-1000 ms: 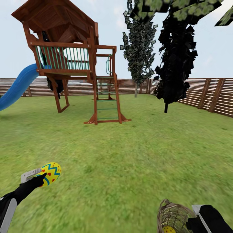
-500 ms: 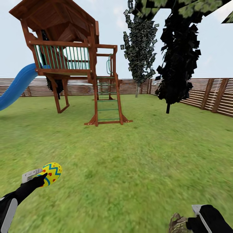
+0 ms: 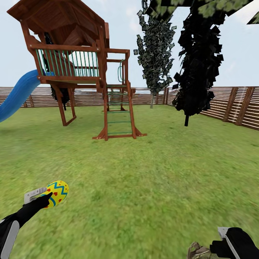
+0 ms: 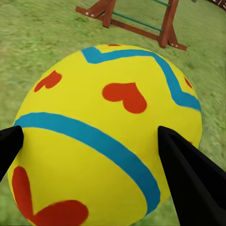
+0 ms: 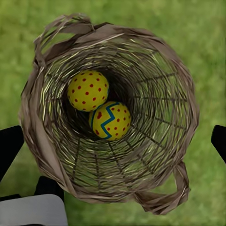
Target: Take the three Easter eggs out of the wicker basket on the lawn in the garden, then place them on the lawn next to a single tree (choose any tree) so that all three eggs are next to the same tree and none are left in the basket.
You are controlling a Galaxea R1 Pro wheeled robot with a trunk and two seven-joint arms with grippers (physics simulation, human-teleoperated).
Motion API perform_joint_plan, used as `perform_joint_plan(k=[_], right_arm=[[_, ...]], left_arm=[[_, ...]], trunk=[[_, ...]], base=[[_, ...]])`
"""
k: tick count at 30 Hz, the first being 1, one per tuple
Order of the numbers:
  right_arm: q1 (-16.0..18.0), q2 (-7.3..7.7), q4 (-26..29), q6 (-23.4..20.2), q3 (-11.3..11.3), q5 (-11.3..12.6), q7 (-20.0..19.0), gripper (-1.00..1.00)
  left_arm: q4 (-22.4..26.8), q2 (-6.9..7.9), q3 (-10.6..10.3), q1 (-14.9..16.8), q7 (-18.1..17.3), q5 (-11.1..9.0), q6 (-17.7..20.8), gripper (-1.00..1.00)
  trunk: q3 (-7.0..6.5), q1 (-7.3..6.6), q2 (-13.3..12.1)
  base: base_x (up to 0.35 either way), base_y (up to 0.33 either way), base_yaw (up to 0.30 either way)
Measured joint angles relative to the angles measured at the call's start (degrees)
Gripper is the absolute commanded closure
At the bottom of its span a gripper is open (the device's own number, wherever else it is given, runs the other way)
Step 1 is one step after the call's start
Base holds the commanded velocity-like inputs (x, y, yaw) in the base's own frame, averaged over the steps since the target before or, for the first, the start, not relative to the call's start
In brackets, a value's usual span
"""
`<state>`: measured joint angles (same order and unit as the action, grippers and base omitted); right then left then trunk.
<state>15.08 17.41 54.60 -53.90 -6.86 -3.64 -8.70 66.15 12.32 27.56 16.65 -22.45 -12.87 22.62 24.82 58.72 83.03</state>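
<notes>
Step in hand: stopped at the basket, lining the right gripper up over it. Left gripper (image 3: 46, 197) is clamped on one egg (image 3: 56, 192), held above grass well short of the playset (image 3: 82, 68); the egg's long axis tilts up and toward the playset, blunt end leading, I judge. Right gripper (image 3: 230, 248) is empty and open above the basket (image 5: 108, 113), which stands on the lawn; two eggs (image 5: 99, 106) lie touching at the basket's bottom. Next: drive to the tree (image 3: 197, 61) right of the playset, lower egg beside it.
</notes>
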Motion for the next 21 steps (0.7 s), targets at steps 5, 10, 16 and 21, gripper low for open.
perform_joint_plan(k=[5, 10, 16, 21], right_arm=[[0.0, 0.0, 0.16, -0.1, -0.04, 0.0, 0.01, -1.0], [0.0, -0.08, 0.26, -0.1, 0.0, 0.0, 0.07, -1.0], [0.0, -0.09, 0.27, -0.07, 0.0, 0.0, 0.09, -1.0], [0.0, -0.09, 0.27, -0.1, 0.0, 0.0, 0.09, -1.0]], left_arm=[[0.0, 0.0, -0.14, 0.0, 0.0, 0.02, 0.04, 1.0], [0.22, 0.0, -0.21, 0.0, -0.08, 0.02, -0.18, 1.0], [0.42, -0.03, -0.24, 0.0, -0.09, 0.02, -0.2, 1.0], [0.59, -0.06, -0.24, 0.0, -0.09, 0.02, -0.22, 1.0]], trunk=[[0.9, 1.1, 2.01], [1.8, 2.2, 4.01], [2.87, 3.52, 6.42], [3.77, 4.61, 8.43]], base=[[0.0, 0.0, 0.0], [0.0, 0.0, 0.0], [0.0, 0.0, 0.0], [0.0, 0.0, 0.0]])
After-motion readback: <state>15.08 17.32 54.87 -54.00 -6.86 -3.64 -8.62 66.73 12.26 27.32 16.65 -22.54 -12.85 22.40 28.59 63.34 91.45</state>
